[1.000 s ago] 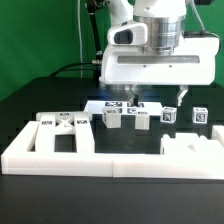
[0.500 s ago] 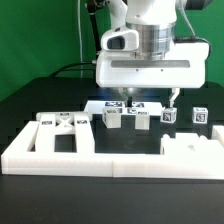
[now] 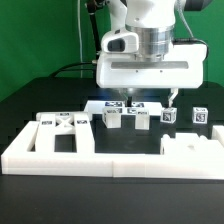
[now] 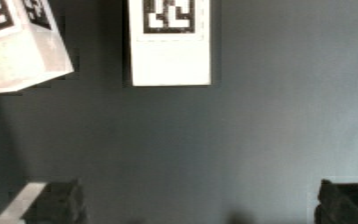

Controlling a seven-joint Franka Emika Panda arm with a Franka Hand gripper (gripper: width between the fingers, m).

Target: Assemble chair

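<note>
- White plastic fills the lower strip of the exterior view: a long low border rail runs across the front of the black table.
- At the exterior view's left, just behind that rail, I see the chair's ladder-like frame lying flat with its tags facing up.
- Near the middle of the frame the first leg block and the second leg block stand close side by side, each showing me a tag.
- Just behind those two lies a flat tagged panel, partly hidden by the arm. I cannot tell whether it is the seat.
- Over that middle group the gripper hangs under its wide white wrist housing.
- From the wrist view the gripper has its jaws spread wide. The dark fingertips sit far apart, with only bare dark table between them and nothing held.
- The wrist view also shows me a square-on tagged part and a tilted tagged part, both well clear of the fingertips. I cannot tell which chair pieces they are.
- At the exterior view's right a third block and a fourth block stand apart from each other, tags toward the camera.
</note>
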